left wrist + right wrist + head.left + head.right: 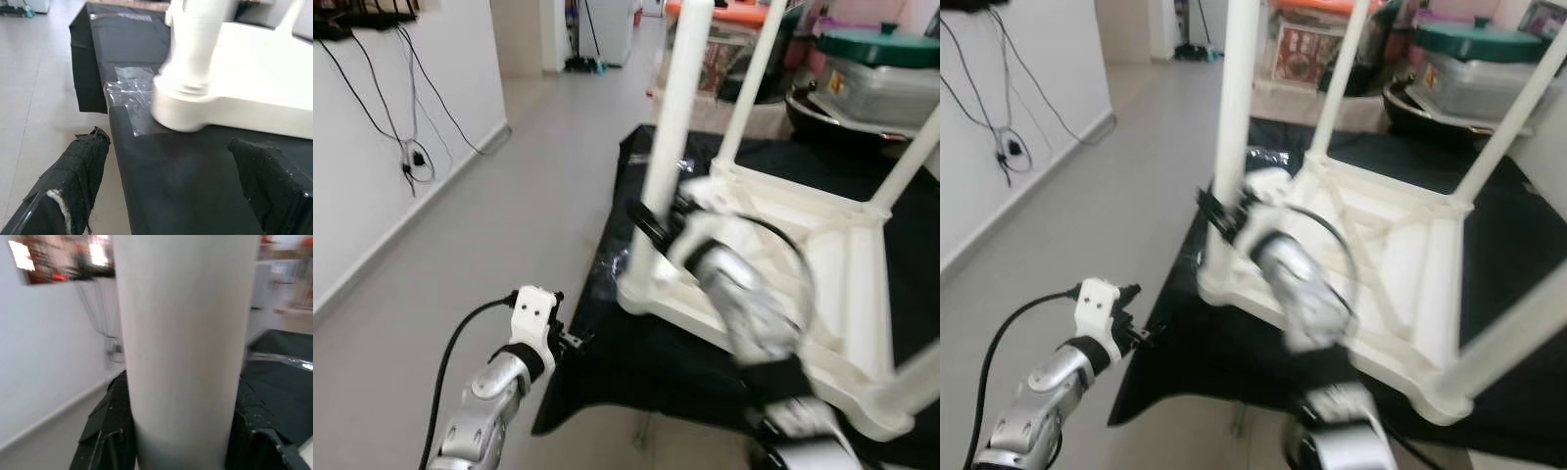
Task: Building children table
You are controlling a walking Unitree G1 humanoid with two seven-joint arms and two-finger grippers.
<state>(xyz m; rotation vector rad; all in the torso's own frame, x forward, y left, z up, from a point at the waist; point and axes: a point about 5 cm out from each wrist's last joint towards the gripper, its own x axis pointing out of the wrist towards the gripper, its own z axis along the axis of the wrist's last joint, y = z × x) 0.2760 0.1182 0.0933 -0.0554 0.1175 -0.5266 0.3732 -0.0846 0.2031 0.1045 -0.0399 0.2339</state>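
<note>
Table (803, 245) lying upside down on a black cloth (636, 352), white legs poking up so each one can be pushed or twisted into its corner. Right gripper (656, 227) reaching to the near-left leg (671, 127), low down near the corner socket, with black fingers (110, 431) sitting on both sides of the fat white post and looking clamped on it. Probably holding low like that to press or turn the leg tight in its hole. Looking blurry there, so likely moving. Left gripper (570, 338) hanging near the cloth's edge, just beside the same corner of the table but not touching it. Its two fingers (78, 171) standing wide apart with nothing between them, maybe waiting to steady the corner. Three other legs seeming to stand in place already, so most of the job looking done. Crinkly clear plastic (129, 90) lying on the cloth right by the corner. Cloth covering some low stand and drooping over the side. Pale smooth floor (509, 196) running off toward a far doorway. White wall (372, 147) on the left with black wires (411, 147) dangling down. Bins and a box with a green lid (881, 44) piled up behind.
</note>
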